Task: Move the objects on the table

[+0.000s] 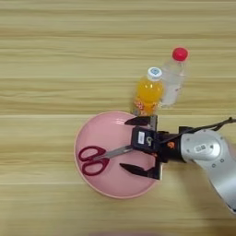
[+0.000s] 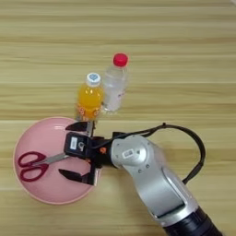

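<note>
Scissors (image 1: 98, 158) with dark red loop handles lie flat on the round pink plate (image 1: 94, 129), handles to the left, silver blades pointing right. My right gripper (image 1: 126, 145) hovers over the plate's right half, open, its two black fingers spread wide apart; the blade tips lie between them, right in front of the black palm. One finger (image 1: 138, 121) is at the plate's far rim, the other (image 1: 136, 170) towards its near side. In the right eye view the same gripper (image 2: 67, 150) is held over the plate (image 2: 32, 134), with the scissors (image 2: 34, 165) to its left.
A small orange-juice bottle (image 1: 149, 94) stands just behind the plate's far right rim, close to the upper finger. A clear red-capped bottle (image 1: 174, 76) stands right beside it. My silver forearm (image 2: 152, 177) runs to the bottom right, with a black cable (image 2: 196, 147) looping beside it.
</note>
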You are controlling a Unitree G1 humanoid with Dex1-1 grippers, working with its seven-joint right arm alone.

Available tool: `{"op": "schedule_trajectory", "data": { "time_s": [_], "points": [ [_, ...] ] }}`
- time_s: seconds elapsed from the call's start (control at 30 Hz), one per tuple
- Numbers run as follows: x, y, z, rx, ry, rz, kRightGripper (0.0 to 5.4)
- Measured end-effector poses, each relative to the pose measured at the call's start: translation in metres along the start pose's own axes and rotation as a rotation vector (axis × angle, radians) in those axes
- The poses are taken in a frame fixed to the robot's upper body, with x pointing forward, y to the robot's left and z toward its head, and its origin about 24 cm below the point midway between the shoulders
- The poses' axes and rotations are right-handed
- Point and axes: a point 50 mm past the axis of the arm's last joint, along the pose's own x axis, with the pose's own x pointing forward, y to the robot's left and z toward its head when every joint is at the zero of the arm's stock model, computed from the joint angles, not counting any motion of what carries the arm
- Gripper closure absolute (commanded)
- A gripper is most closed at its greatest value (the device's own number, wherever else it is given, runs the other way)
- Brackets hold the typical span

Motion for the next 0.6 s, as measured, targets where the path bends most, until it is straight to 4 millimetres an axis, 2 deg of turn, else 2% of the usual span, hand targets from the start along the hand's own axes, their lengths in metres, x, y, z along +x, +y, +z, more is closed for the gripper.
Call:
{"op": "schedule_trajectory", "data": {
  "time_s": [0.43,0.6],
  "points": [
    [0.009,0.0,-0.006,0.011,-0.001,0.024,0.05],
    [0.012,-0.001,-0.01,0.086,-0.005,0.052,0.05]
  ]
}}
